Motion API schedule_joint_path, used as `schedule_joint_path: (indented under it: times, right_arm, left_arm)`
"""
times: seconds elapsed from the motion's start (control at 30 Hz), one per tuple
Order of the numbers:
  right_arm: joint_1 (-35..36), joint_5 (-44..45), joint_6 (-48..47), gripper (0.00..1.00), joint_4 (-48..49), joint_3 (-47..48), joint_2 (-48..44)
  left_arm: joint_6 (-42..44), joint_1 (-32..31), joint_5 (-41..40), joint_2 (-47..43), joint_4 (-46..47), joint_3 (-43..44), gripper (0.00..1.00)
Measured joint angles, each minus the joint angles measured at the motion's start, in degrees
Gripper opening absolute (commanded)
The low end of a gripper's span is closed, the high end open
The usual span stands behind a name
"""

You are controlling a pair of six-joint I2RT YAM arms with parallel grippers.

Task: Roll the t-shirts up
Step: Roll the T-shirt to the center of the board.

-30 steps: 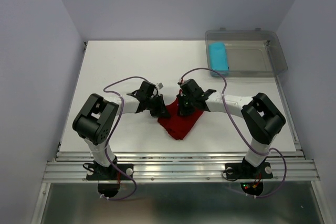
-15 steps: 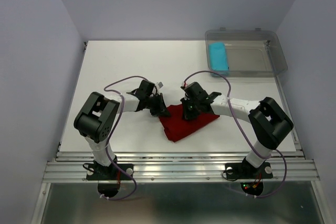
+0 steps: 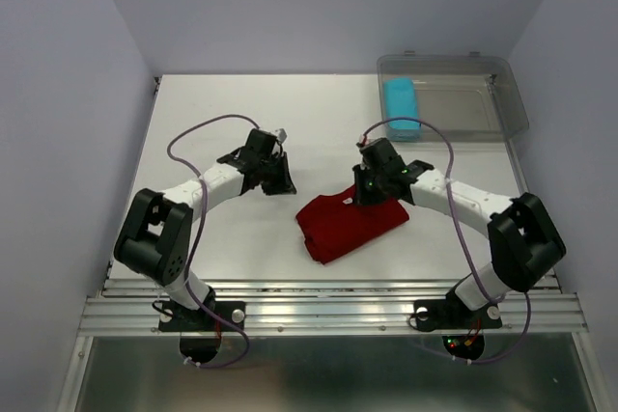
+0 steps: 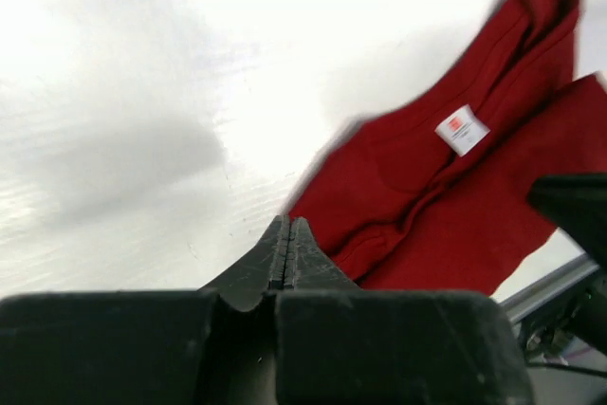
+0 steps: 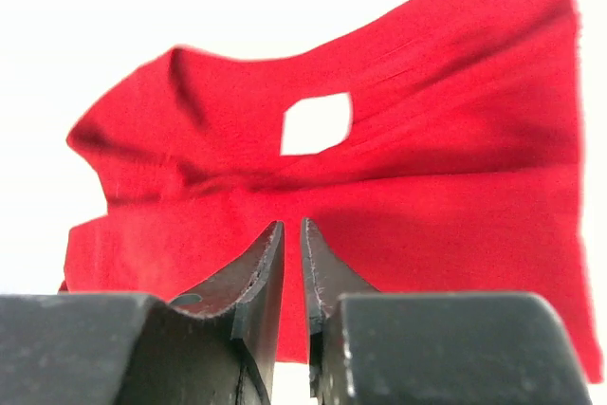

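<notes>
Left gripper (image 4: 287,230), shut, and right gripper (image 5: 292,230), barely parted, draw apart from the limp red shirt (image 3: 348,225) by the table's (image 3: 212,113) near edge; its hem invites a pinch.

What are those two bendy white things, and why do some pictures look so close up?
They are two robot arms bolted to a white table. Each one ends in a two-finger pincer called a gripper. The wide picture comes from a camera up above. The two close-ups come from little cameras on the wrists. A bunched-up red t-shirt lies on the table. A blue rolled shirt sits in a clear bin. The left gripper is shut and empty. The right gripper is open a crack by the red t-shirt and holds nothing.
</notes>
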Motion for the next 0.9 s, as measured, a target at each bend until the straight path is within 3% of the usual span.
schedule_joint_path:
  times: [0.27,0.4,0.6,0.9]
  right_arm:
    - [-9.4,7.2,3.9,0.19,-0.2,-2.1,-11.8]
    - [-11.6,8.2,4.8,0.19,0.0,-6.1,-14.3]
    - [-13.8,9.4,6.1,0.18,-1.6,-11.3,-13.9]
    - [-14.1,9.6,6.1,0.14,1.9,-12.2,-5.4]
  left_arm:
    - [3.8,-0.9,-5.2,-8.0,-5.3,7.1,0.00]
    - [4.0,-5.7,-4.8,-7.3,-6.9,7.1,0.00]
    - [1.7,-17.6,-1.8,-4.7,-6.4,5.6,0.00]
    - [-1.8,-18.8,-0.4,-1.2,-4.8,-1.8,0.00]
